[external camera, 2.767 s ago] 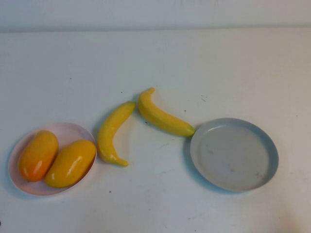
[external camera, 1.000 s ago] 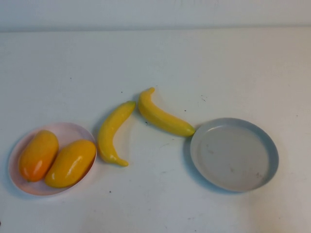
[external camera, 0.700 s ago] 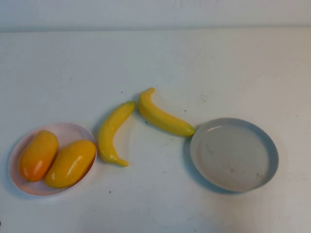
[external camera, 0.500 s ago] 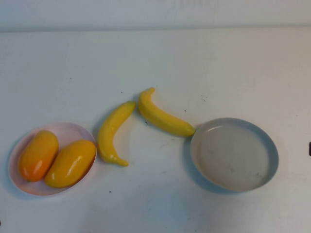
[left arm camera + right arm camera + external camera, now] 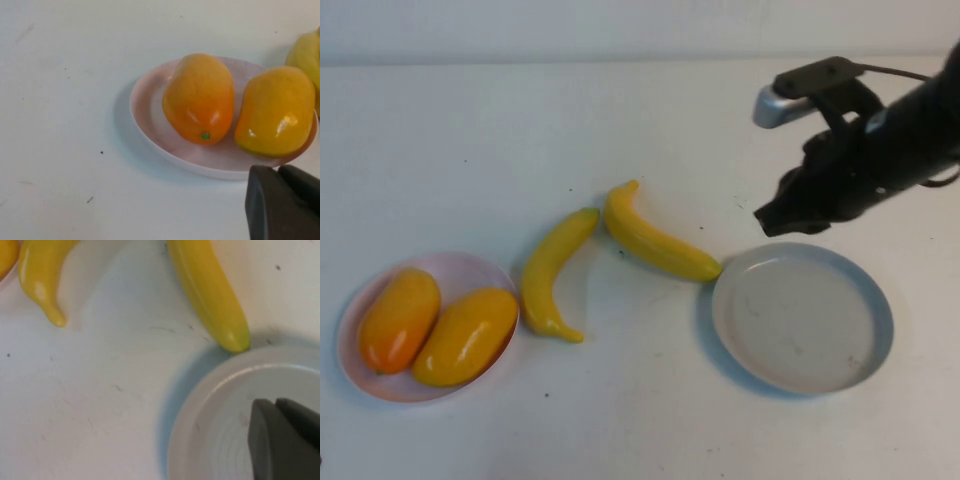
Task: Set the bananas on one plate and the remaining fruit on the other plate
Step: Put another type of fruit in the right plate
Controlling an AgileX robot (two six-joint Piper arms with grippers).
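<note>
Two yellow bananas lie mid-table, the left one (image 5: 548, 272) and the right one (image 5: 655, 243), whose tip touches the rim of the empty grey-blue plate (image 5: 876, 335). Two orange-yellow fruits (image 5: 398, 320) (image 5: 467, 336) lie side by side on the pink plate (image 5: 470, 265) at the left. My right gripper (image 5: 767, 218) hangs shut and empty above the grey plate's far left rim. In the right wrist view its tips (image 5: 275, 402) sit over the plate (image 5: 210, 405), close to the banana (image 5: 212, 295). My left gripper (image 5: 277, 171) is shut and empty, just short of the pink plate (image 5: 150, 135).
The white table (image 5: 640, 120) runs back to a pale wall. The other fruit (image 5: 200, 97) (image 5: 276, 111) fill most of the pink plate. Bare table lies in front of both plates.
My right arm has swung in from the right edge and now hangs over the far rim of the grey plate. None of the fruit or plates has moved.
</note>
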